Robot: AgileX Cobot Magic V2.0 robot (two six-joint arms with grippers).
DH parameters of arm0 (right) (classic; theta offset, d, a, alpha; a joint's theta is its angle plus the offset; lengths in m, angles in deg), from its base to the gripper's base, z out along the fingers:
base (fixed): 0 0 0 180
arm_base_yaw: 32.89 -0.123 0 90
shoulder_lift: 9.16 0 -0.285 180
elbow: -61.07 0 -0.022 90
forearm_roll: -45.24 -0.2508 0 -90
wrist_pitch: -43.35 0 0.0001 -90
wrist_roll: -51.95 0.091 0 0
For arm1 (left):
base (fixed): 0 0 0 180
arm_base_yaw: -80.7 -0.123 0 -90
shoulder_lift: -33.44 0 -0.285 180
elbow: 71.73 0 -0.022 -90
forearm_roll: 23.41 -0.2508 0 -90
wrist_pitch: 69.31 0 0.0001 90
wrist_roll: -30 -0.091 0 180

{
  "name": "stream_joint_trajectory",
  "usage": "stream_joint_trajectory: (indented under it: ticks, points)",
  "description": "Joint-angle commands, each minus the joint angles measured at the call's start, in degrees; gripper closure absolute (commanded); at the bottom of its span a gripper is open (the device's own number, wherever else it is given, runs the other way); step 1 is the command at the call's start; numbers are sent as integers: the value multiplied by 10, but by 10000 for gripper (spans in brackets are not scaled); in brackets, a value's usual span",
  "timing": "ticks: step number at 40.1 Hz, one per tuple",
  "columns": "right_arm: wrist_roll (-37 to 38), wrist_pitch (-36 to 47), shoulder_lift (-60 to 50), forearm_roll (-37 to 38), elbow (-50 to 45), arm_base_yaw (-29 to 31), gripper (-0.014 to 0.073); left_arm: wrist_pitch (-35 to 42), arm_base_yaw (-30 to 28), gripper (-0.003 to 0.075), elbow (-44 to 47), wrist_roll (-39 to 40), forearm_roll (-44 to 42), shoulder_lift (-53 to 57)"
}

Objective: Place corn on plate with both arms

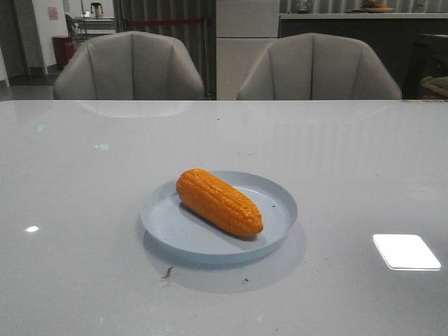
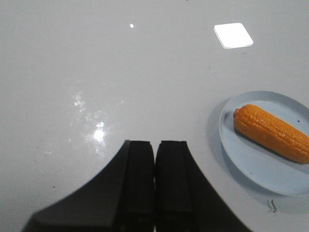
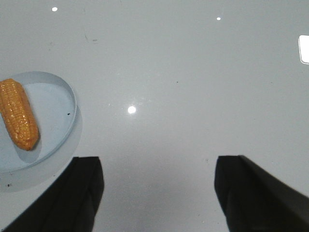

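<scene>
Nearest you in the front view: bare white table [image 1: 84,280], glossy, with a bright rectangular light reflection [image 1: 406,251] toward the right and a few small dark specks [image 1: 166,273] just before the plate. Neither arm shows in this view.

Mid-table: the pale blue plate [image 1: 276,224], round and shallow with a low rim. The orange corn [image 1: 218,201] lies on it, resting flat and set on a diagonal, blunt end toward the far left, tapered end toward the near right. It sits within the rim, not overhanging.

Left wrist view: the left gripper [image 2: 155,186] hangs over open table, its two black fingers [image 2: 137,183] pressed together with only a thin seam between them, holding nothing. Plate [image 2: 241,164] and corn [image 2: 273,133] lie off to one side, well apart from the fingertips.

Right wrist view: the right gripper [image 3: 159,188] has its fingers [image 3: 77,193] spread wide, bare table between them, nothing held. Plate [image 3: 58,121] and corn [image 3: 19,116] lie near the one finger, not touching it.

Far: beyond the table's edge you have two grey chairs [image 1: 129,66] side by side, then a dim room with a counter behind.
</scene>
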Motion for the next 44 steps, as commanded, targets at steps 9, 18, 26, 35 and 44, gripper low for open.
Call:
stream_joint_trajectory:
  ticks: [9,18,26,35,44]
  points:
    - [1,29,-3,-13,16,3,3,211,-2,627,123,114,-119,170]
    - [1,29,-3,-13,16,3,3,320,-28,627,260,115,-129,286]
    - [1,29,-3,-13,16,3,3,323,-88,627,357,115,-135,402]
    - [1,29,-3,-13,16,3,3,329,-106,627,428,115,-134,515]
    - [1,30,-3,-13,16,3,3,337,-106,627,447,115,-128,506]
